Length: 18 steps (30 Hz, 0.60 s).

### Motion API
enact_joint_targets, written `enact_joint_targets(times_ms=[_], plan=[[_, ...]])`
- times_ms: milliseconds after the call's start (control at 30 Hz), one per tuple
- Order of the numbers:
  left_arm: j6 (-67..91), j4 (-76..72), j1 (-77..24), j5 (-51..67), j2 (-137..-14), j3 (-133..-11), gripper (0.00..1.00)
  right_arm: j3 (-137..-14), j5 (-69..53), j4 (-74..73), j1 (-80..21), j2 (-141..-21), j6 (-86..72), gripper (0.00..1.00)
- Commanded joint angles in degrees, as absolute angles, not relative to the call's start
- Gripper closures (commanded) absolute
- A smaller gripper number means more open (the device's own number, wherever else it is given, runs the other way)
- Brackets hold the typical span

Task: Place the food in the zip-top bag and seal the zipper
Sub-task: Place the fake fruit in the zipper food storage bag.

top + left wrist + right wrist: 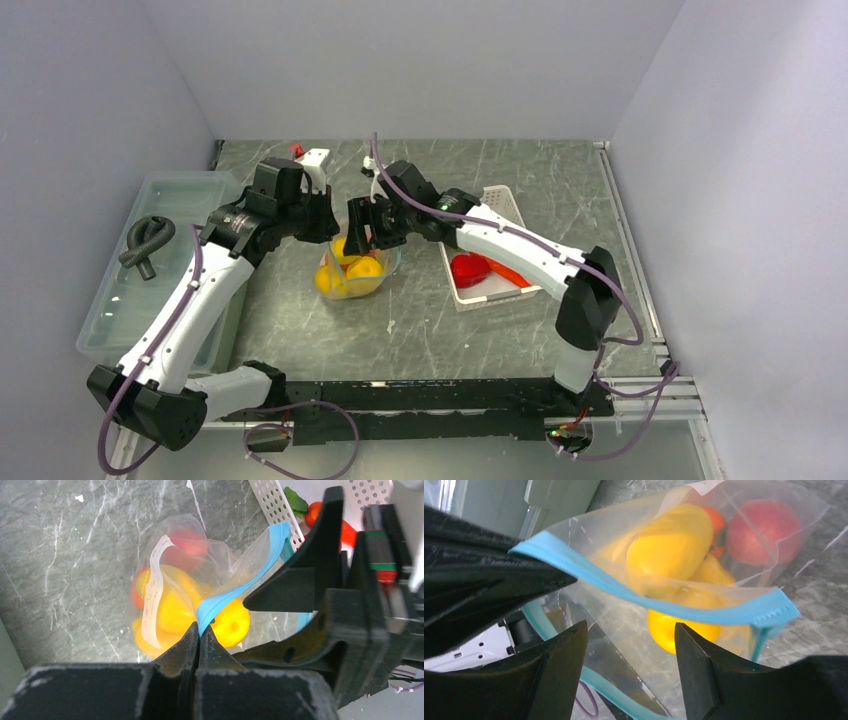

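Observation:
The clear zip-top bag (357, 272) hangs at the table's middle with yellow (176, 611) and orange round fruits and a red one (765, 531) inside. My left gripper (200, 630) is shut on the teal-blue zipper strip (235, 592) and holds the bag's mouth up. My right gripper (631, 632) is open, its jaws just below the zipper strip (674, 607) and not touching it. In the top view the right gripper (372, 232) is beside the left gripper (325, 222) over the bag. A red pepper (470, 268), an orange carrot (512, 273) and a green leafy piece (296, 501) lie in the white basket (500, 205).
A large translucent lidded bin (120, 310) stands at the left with a black hose-like piece (145, 245) on it. A small white and red object (312, 156) sits at the back of the table. Metal rails run along the right and near edges.

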<state>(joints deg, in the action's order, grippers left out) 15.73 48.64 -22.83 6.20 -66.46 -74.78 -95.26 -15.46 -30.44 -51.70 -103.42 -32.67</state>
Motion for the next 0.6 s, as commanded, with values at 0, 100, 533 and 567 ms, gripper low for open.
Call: enact_joint_targets(times_ms=[0,100,533,567], plan=[[15.69,45.79,-22.59,6.57,-65.28,-75.0,1.0,-93.36,-12.43,-29.7,-51.94,-96.58,-31.03,0.34],[15.65,45.79,-22.5,6.45,-65.3,-74.98,1.0,-91.31,-11.53,-29.52,-51.94,-93.9,-29.92,0.36],[15.47,45.68,-22.32,5.47,-65.61,-74.71,1.0,-88.15,0.53,-36.79,-51.79,-83.04,-20.7,0.36],[15.47,45.69,-22.32,5.3,-65.65,-74.76,1.0,-87.7,2.04,-37.67,-51.79,-82.38,-20.01,0.36]])
